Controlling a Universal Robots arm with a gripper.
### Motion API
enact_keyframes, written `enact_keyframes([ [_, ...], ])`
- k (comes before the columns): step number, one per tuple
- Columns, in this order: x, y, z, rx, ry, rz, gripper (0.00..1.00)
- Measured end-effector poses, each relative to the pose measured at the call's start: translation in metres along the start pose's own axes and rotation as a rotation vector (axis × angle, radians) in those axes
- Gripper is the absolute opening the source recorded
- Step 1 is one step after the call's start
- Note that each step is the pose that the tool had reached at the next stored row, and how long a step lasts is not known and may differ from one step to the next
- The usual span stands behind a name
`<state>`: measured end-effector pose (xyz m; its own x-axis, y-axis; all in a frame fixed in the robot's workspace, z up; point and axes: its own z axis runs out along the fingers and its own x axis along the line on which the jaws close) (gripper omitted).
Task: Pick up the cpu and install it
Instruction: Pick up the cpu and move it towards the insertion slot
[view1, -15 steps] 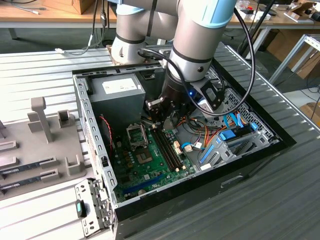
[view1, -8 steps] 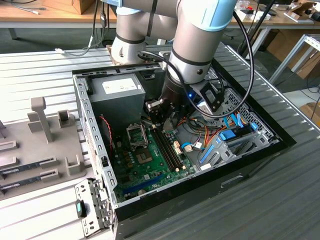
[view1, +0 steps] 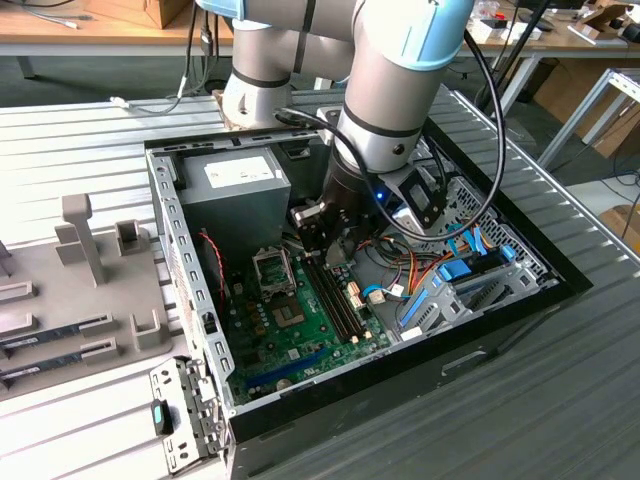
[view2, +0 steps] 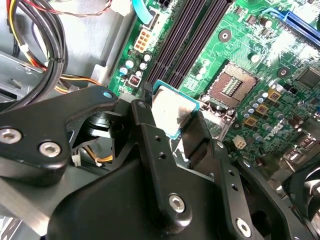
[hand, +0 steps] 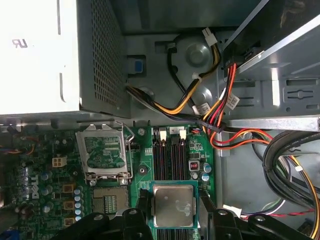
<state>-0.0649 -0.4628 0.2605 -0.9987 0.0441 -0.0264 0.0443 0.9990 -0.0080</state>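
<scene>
The white label on the power supply box, near the empty chip socket, carries 1 dark certification-style mark in the first wrist view. Its finer print in the exterior view is too small to read. White lettering stands on the green board near that socket. White tags on the wires, well apart from the socket, cannot be read.

Beside the black end effector gripping the small silvery square cpu, the open square metal socket lies unobstructed from above. A grey perforated power supply box stands close by, and a yellow-red cable bundle crowds the other side.
</scene>
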Motion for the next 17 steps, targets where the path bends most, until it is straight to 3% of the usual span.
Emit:
enact_keyframes([
  [17, 0.0001, -0.003, 0.0103, -0.0001, 0.0, 0.0, 0.47],
])
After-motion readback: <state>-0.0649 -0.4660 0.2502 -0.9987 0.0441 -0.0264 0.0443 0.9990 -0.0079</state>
